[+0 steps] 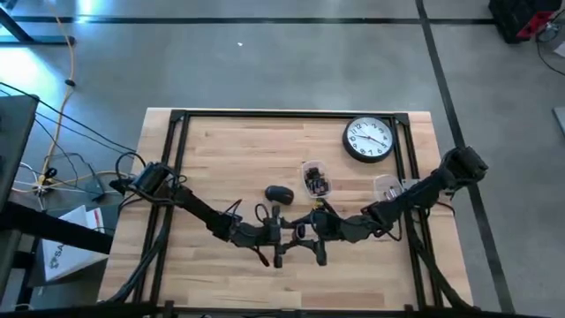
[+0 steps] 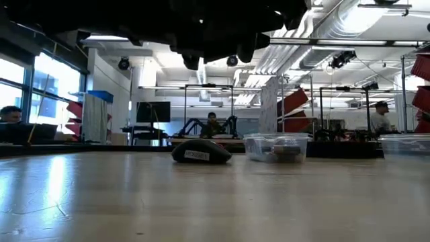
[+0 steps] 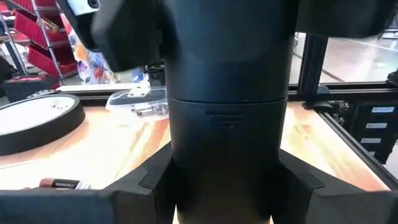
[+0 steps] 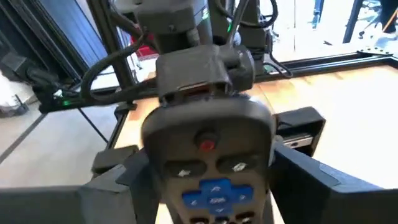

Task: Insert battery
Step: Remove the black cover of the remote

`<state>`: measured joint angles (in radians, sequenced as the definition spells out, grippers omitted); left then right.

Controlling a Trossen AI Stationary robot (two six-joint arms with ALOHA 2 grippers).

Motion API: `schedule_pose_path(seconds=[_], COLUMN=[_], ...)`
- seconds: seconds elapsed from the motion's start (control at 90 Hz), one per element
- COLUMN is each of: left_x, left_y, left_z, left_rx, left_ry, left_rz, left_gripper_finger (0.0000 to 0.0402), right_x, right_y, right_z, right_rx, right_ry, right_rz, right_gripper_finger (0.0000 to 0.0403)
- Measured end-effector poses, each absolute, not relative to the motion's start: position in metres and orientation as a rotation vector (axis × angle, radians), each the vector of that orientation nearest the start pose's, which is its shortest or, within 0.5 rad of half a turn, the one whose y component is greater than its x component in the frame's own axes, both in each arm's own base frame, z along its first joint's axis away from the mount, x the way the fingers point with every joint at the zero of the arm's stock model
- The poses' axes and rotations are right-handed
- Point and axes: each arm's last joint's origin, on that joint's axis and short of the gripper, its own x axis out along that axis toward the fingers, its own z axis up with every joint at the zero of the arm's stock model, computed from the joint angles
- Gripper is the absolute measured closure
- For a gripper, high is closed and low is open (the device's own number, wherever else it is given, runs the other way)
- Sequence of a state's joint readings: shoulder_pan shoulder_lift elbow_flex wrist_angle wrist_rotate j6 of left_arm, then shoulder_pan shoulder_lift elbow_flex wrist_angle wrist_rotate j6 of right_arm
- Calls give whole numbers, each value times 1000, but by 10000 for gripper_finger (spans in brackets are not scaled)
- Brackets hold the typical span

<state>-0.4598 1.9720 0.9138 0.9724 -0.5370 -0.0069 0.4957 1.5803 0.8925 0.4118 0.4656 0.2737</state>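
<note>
Dark grey remote (image 4: 208,155) with red and blue buttons; white-faced, black-rimmed clock (image 1: 368,140); pale wood table (image 1: 229,150).

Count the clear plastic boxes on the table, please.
2. One clear box sits near the table's middle, just below the wall clock. The other clear box lies by the right edge, partly covered by the right arm.

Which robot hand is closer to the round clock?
The right gripper. It sits nearer the clock, which lies toward the table's far right. The left gripper meets it mid-table, just farther from the clock. Both hold the remote.
</note>
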Motion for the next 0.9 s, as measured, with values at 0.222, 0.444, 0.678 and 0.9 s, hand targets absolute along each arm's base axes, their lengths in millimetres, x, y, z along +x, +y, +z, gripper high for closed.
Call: schedule_pose_path(seconds=[0.222,0.444,0.678,0.9], left_x=[353,353,347,338], left_y=[-162,-162,-168,-173], left_z=[157,157,168,181], left_rx=[24,47,97,97], left_ry=[56,58,40,80], left_rz=[82,80,115,121], left_gripper_finger=[242,217,158,154], right_x=[306,306,306,306], right_y=[149,148,147,147], right_z=[232,232,230,230], right_rx=[123,130,135,130], right_ry=[251,249,264,270], right_rz=[-3,-12,-21,-23], right_gripper_finger=[243,239,239,239])
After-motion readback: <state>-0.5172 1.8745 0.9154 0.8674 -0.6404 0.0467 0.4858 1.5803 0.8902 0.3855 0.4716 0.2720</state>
